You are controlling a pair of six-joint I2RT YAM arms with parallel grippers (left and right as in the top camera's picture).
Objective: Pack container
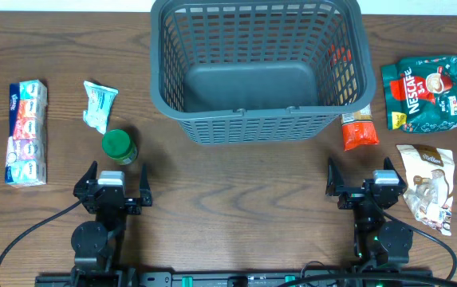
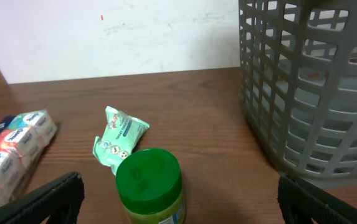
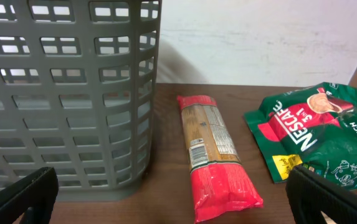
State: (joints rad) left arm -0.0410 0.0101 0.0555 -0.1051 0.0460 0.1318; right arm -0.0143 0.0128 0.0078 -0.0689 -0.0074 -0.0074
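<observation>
The container [image 1: 260,123], a large grey lattice basket, stands empty at the back middle of the table; its wall [image 2: 303,93] fills the right of the left wrist view and its wall [image 3: 66,93] the left of the right wrist view. My left gripper [image 1: 117,177] is open near the front edge, just short of a green-lidded jar [image 1: 120,146]. In the left wrist view that jar [image 2: 149,180] stands ahead of the open left gripper [image 2: 183,208], left of centre. My right gripper [image 1: 362,177] is open and empty, short of a red-and-tan packet [image 1: 360,131]. In the right wrist view the packet [image 3: 215,155] lies ahead of the right gripper [image 3: 178,202].
A mint-green wipes pack [image 1: 99,105] and a pack of tissues [image 1: 27,131] lie at the left. A green Nescafé bag [image 1: 429,92] and a beige pouch [image 1: 429,187] lie at the right. The red packet lies along the basket's right wall.
</observation>
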